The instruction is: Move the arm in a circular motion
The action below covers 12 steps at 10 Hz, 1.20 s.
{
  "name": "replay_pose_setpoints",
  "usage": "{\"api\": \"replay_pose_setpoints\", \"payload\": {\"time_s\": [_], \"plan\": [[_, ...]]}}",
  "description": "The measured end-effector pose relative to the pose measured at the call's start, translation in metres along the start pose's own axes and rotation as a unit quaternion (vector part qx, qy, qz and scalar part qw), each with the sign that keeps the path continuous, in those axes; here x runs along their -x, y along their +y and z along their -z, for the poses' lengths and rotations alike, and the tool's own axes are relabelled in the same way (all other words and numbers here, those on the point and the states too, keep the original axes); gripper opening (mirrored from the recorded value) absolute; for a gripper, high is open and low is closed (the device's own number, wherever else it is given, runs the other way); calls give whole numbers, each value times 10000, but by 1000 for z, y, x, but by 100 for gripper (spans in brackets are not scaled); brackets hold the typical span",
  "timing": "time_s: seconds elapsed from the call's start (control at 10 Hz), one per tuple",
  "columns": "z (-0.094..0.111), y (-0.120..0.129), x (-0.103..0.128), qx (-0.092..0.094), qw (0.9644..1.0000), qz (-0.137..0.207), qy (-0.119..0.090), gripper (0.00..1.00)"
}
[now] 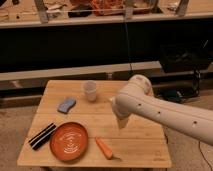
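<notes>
The arm (pixel 165 112) comes in from the right edge, a thick cream-white tube with small dark dots along its shell. It rises leftward to a bulbous elbow (pixel 136 89) that sits over the right-centre of the wooden table (pixel 145 146). Below that elbow a short pale piece tapers downward above the boards, and that is where the gripper (pixel 122 124) appears to be. It looks like a blunt cream stub from here, and I cannot tell whether it is apart or together. It seems to be clear of everything on the tabletop. Towards the back of the table a pale translucent cup (pixel 90 91) stands upright. A blue sponge (pixel 66 105) lies to its left and a little nearer me. At the front left is an orange-red plate (pixel 69 141) with pale rings across its face. Just off its left rim lies a dark flat bar (pixel 42 135) with a light stripe, set on a slant. A carrot (pixel 104 148) lies near the plate's right edge, angled towards the front corner, with something small and dark at its lower tip. The arm's stub hangs well to the right of the cup and farther back than the carrot. Behind the table a long, low ledge (pixel 60 72) runs along a dark wall. A dark bin (pixel 185 56) sits at the right, and a cluttered counter (pixel 100 12) crosses the top.
</notes>
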Motion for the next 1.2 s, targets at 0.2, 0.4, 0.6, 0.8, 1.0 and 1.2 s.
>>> {"api": "replay_pose_setpoints", "payload": {"time_s": [0.2, 0.4, 0.6, 0.8, 1.0, 1.2], "plan": [[-5, -28, 23, -30, 9996, 241, -111, 80], [-8, -50, 28, -54, 9996, 254, -55, 80], [-12, -66, 10, -64, 9999, 96, 21, 80], [-14, -72, -20, -57, 9999, -54, 78, 80], [-17, -67, -77, 2, 9996, -265, 120, 80], [-18, -60, -125, 37, 9989, -464, 107, 80]]}}
